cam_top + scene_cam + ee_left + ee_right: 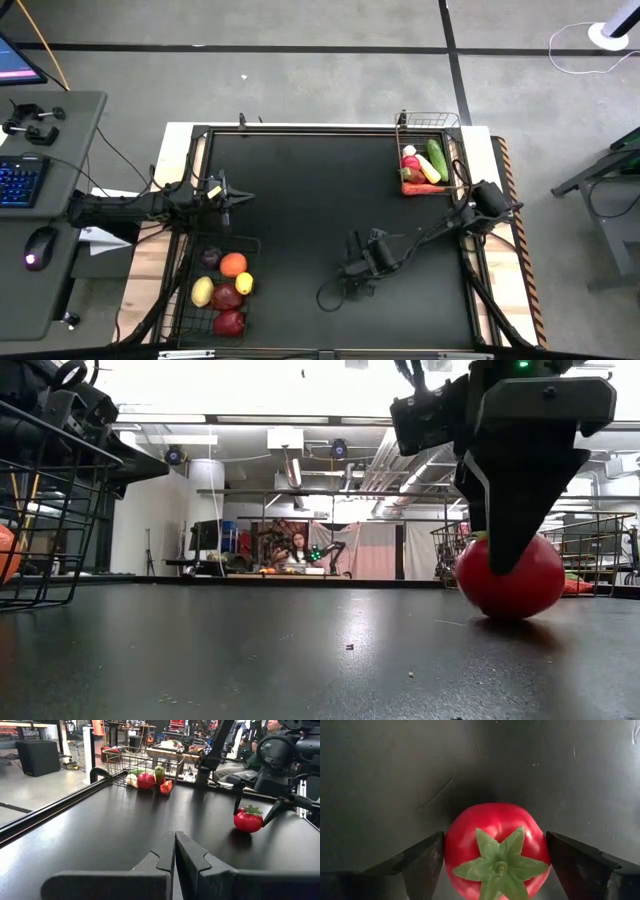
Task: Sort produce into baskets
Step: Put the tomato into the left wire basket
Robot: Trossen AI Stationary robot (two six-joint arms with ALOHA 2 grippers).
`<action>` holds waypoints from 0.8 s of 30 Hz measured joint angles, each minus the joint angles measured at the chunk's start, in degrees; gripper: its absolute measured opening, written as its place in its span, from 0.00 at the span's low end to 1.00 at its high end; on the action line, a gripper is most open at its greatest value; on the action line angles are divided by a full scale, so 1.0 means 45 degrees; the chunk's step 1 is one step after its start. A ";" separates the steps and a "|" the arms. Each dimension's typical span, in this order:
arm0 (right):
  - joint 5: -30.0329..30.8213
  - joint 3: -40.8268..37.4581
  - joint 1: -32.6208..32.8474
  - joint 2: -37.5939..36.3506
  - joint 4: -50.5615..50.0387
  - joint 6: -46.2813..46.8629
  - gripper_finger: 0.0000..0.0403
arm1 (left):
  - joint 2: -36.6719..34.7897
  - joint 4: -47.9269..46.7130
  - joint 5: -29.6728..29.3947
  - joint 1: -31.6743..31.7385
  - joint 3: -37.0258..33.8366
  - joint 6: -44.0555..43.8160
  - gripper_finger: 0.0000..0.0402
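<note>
- The right gripper (492, 862) is down over a red tomato (495, 851) sitting on the black table (300, 220), fingers spread with one on each side of it. Can't tell if they actually touch it; the right wrist view shows slim gaps.
- In the high view the tomato itself is hidden under the arm, right of the table's middle toward the near edge.
- Loads of open table all around it; the whole centre is bare, and both baskets sit out at the edges.
- Left gripper (174, 851) hovers at the left edge, fingers pressed together, holding nothing.
- Dark basket (190, 318) at the near-left corner: I count five round pieces, one dark purple, one orange, two yellow, two red... so six, some overlapping.
- Lighter basket (432, 120) at the far-right corner: green cucumber (437, 158), pale corn, orange carrot, a couple of red bits; hard to separate.
- A person (297, 550) sits far back in the room.
</note>
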 joint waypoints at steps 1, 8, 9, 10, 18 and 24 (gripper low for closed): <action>-0.0082 0.0000 -0.0056 0.0009 -0.0047 -0.0005 0.81 | 0.0000 0.0000 0.0000 -0.0004 -0.0001 0.0000 0.00; -0.0214 -0.0010 -0.0136 0.0019 -0.0138 -0.0236 0.76 | 0.0001 0.0000 0.0000 -0.0005 -0.0004 0.0000 0.00; -0.0162 -0.0001 -0.0135 0.0019 -0.0139 -0.0234 0.74 | 0.0001 0.0000 0.0000 -0.0004 -0.0004 0.0000 0.00; -0.0146 0.0080 -0.0135 0.0026 -0.0216 -0.0235 0.72 | 0.0001 0.0000 0.0000 0.0000 -0.0005 0.0000 0.00; 0.1970 0.2887 -0.0407 0.0132 -0.1349 -0.2034 0.66 | 0.0001 0.0003 0.0000 -0.0001 -0.0001 0.0000 0.00; 0.4064 0.5631 -0.1257 0.0106 0.1104 -0.3902 0.66 | 0.0000 0.0005 0.0000 -0.0004 -0.0001 0.0000 0.00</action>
